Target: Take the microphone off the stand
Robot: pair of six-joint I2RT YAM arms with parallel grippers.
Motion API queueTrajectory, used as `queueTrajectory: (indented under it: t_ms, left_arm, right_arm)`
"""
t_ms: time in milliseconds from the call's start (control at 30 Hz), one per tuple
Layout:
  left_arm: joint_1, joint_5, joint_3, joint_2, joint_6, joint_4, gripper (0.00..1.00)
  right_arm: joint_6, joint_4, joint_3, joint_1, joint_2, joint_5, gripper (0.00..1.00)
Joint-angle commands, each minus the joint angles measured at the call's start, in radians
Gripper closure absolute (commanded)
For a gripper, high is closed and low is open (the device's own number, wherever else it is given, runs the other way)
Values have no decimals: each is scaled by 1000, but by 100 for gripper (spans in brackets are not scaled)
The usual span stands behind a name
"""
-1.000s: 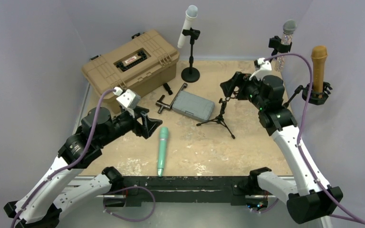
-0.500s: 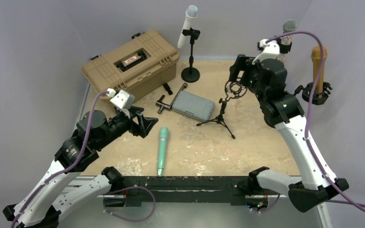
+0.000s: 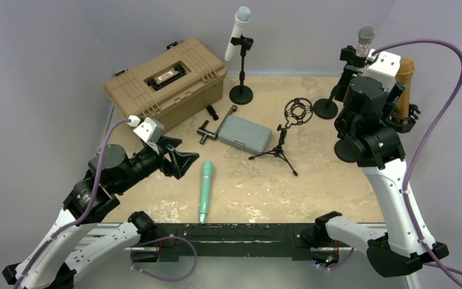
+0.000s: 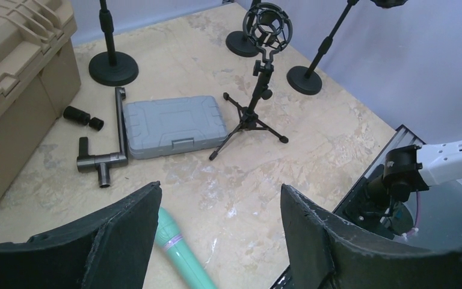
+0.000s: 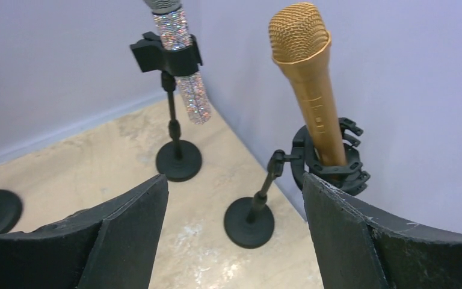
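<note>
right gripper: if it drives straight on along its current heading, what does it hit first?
Probably the stand under the gold microphone: its arm and round base sit nearly centred between the fingers of the open right gripper, with the mic itself slightly right. The glitter microphone is off left. Depth unclear.

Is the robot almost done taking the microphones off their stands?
Partly. A green microphone lies flat on the table and the tripod stand holds nothing, so that one looks done. In hand: the right gripper, fingers open, faces the gold microphone, which sits in its holder, not gripped. The left gripper is open and empty. The white microphone and sparkly microphone are on their stands too.
</note>
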Motion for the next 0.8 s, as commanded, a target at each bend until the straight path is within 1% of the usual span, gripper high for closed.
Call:
queueTrajectory:
  t_ms: [0,100,233,267,300,400,500,667,767]
  left_arm:
    - [-3,41,8,-2,-21,38,29]
    - [-2,63,4,-3,-29,48,29]
    - [3,72,8,-13,-32,44,29]
    - [6,73,6,-19,-33,47,29]
    - [9,74,5,-22,-36,48,29]
    - [20,87,0,-30,-42,56,29]
    - [29,116,-7,-25,-52,71,29]
    - [32,158,-14,4,-65,86,29]
    - [31,169,-16,13,-69,92,29]
  right_arm:
    - [-61,21,60,-15,51,64,20]
    - [-52,-35,143,-29,121,121,22]
    - [-62,-45,173,-55,148,170,23]
    - [-62,-42,168,-56,147,181,23]
    - [-101,-24,152,-59,144,205,23]
    - [-175,70,94,-70,124,268,23]
    - [-247,173,29,-116,120,288,24]
    - [-230,195,-14,-229,147,240,24]
    - [-232,246,-50,-280,160,226,23]
